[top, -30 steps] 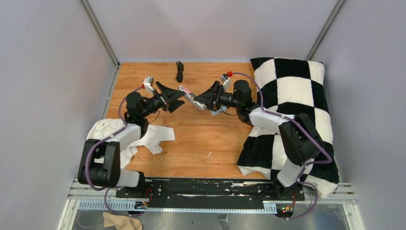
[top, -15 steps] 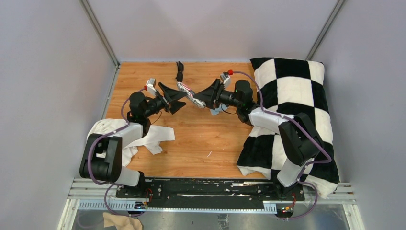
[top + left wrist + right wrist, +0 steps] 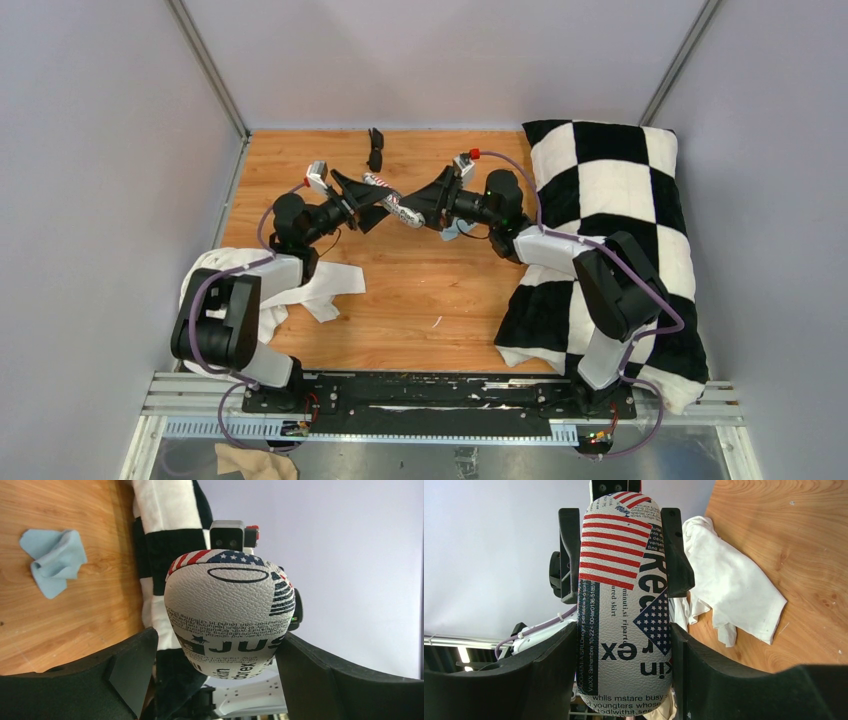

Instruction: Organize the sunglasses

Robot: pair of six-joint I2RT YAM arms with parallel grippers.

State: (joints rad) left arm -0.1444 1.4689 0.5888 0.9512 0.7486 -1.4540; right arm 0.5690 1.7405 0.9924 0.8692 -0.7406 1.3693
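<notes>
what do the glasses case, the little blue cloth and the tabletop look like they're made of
Case: probably faux leather, matte; a pebbled grain shows under the printed flags and text.
Blue cloth: soft fabric, maybe microfibre; it lies in limp folds with no shine.
Tabletop: wood or wood-look laminate, smooth; orange-brown grain lines show.

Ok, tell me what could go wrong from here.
1. The case hangs above the table, clamped by the right tool. The left tool straddles its other end with a gap on one side. Releasing before that closes could drop it.
2. The sunglasses lie on the table just beyond the left tool; a swing of that arm might knock them.
</notes>
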